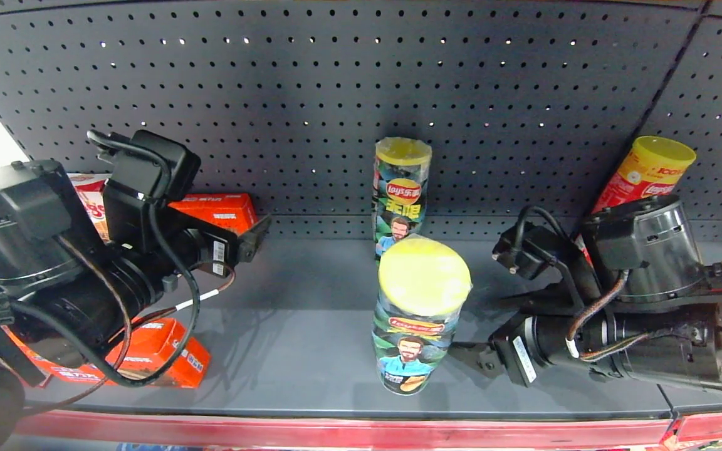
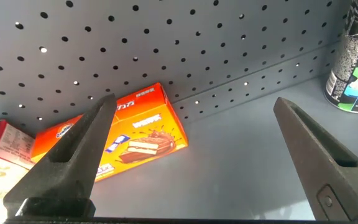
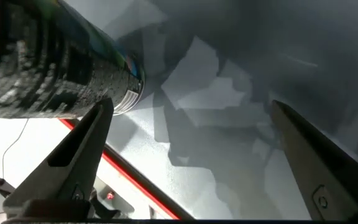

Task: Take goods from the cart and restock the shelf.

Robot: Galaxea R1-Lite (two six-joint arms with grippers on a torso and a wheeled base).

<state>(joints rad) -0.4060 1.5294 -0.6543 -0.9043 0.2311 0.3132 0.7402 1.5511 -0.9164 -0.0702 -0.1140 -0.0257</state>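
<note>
Left claw (image 2: 194, 102): fingers apart, nothing between them. The left wrist view has it facing the back of the shelf (image 1: 311, 338), where an orange box (image 2: 126, 134) lies flat against the pegboard (image 2: 166, 43). That view also catches the lower part of a chip can at one side, can't tell which can. Right claw (image 3: 191, 104): fingers apart, holding nothing. The right wrist view puts the front chip can (image 3: 48, 68) just beside one finger, outside the gap, close to the shelf's red front lip (image 3: 135, 186). The head view gives the layout the wrist views don't: the front chip can is upright mid-shelf near the front edge, and the rear chip can (image 1: 402, 188) is upright behind it at the pegboard. The right arm lies low to the right of the front can. The left arm is far left, above a second orange box (image 1: 160, 360). A red can (image 1: 649, 169) leans on the pegboard behind the right arm.
</note>
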